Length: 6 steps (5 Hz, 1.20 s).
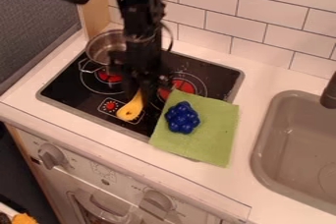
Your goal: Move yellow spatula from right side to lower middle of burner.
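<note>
We have the yellow spatula [133, 108] on the front right of the black stovetop [72, 78], its broad end toward us and its handle running up and back beneath the tool [143, 92]. It lies between the small control panel [110, 106] on one side and the green cloth [216, 125] on the other, apart from the blue grape-like toy [182, 118] on that cloth. The metal pot [103, 48] sits farther back, at the stovetop's rear corner.

The tool is low over the stovetop, right at the handle. We cannot tell whether it is wide, narrow or closed on the spatula, because the dark parts merge with the dark surface behind them.

By our reading, we are still moving the spatula across the stovetop: it is not yet at the lower middle that the task asks for. If we have hold of the handle, the next move is to carry the spatula further left and toward the front edge, then let go gently and lift straight up, so that we don't drag it along. Once we have let go, we need only raise the arm clear, taking care not to brush the handle or catch the cloth's near corner.
</note>
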Available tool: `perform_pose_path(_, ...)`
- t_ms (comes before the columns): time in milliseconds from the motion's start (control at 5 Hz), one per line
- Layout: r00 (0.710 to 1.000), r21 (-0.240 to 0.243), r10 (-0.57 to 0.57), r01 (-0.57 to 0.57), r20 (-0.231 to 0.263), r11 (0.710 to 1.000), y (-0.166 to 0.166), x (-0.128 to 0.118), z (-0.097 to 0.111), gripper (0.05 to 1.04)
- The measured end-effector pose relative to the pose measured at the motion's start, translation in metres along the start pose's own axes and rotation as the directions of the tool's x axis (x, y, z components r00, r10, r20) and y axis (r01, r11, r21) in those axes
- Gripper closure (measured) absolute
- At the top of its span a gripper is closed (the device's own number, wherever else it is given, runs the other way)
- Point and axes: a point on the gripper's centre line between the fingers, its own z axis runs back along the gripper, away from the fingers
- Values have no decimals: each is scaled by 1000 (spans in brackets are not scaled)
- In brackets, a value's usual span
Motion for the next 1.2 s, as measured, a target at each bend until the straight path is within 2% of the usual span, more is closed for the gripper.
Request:
perform_pose_path(200, 1000, 19, 6, -5, -18, 1000, 6, -7, -12, 748)
perform_pose_path(400, 1000, 36, 5, -4, -23, 999, 10, -12, -15, 748)
perform_pose_path(600, 1000, 46, -5, 7, -26, 999, 12, -20, -16, 680)
perform_pose_path(800, 999, 42, -2, 4, -33, 999, 14, -25, -16, 367)
perform_pose_path(1000, 999, 39, -22, 23, -41, 999, 14, -35, -9, 110)
perform_pose_path(1200, 1000, 35, -16, 16, -10, 999, 12, -36, 9, 78)
